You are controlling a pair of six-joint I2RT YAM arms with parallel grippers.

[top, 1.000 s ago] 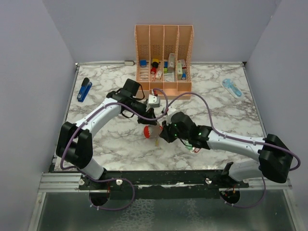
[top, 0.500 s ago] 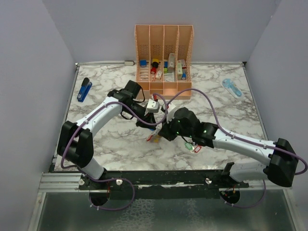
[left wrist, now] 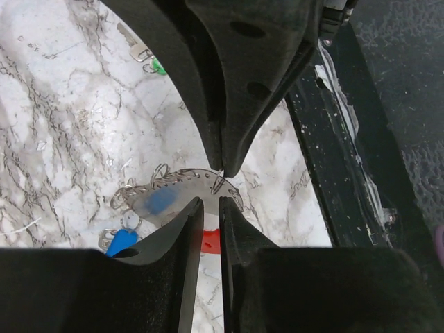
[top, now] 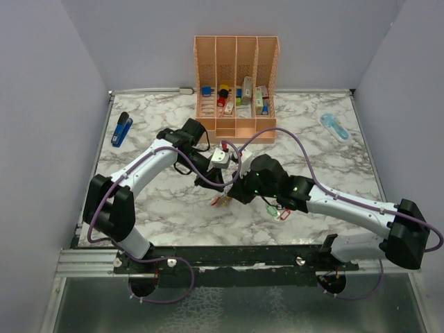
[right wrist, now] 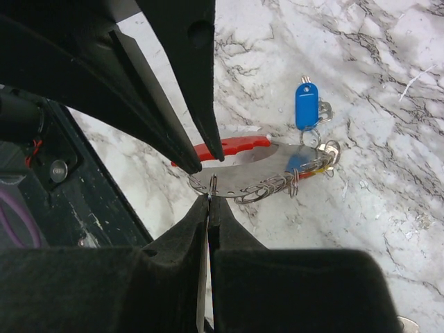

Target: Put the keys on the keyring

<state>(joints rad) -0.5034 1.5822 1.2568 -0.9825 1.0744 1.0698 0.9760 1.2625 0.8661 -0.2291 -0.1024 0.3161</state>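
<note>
**Both grippers crowded onto the keyring, mid-table**

From the top view you mostly just get the two arms meeting in the middle of the table point(top: 333, 166). A scrap of red and yellow pokes out under them, so the keyring point(top: 220, 200) is nearly buried. A green key point(top: 272, 211) lies apart from it, beside the right arm.

The wrist cams tell a lot more. On the left wrist, the left gripper point(left wrist: 209, 202) has its fingers a narrow slit apart. Red shows in that slit, but it isn't pinching the keyring's red side yet. The grey metal side fans out just past the tips, with small wire rings threaded along its edge.

On the right wrist, the right gripper point(right wrist: 208, 201) has its fingers pressed tight together. The tips are right up against that metal edge where one of the wire rings sits, and they look to have nipped it. This view also shows a blue key point(right wrist: 305, 105) hanging at the keyring's far end, plus a bit of yellow. The left wrist only catches the blue tag.

The keyring is held up off the table, not resting on it.
</note>
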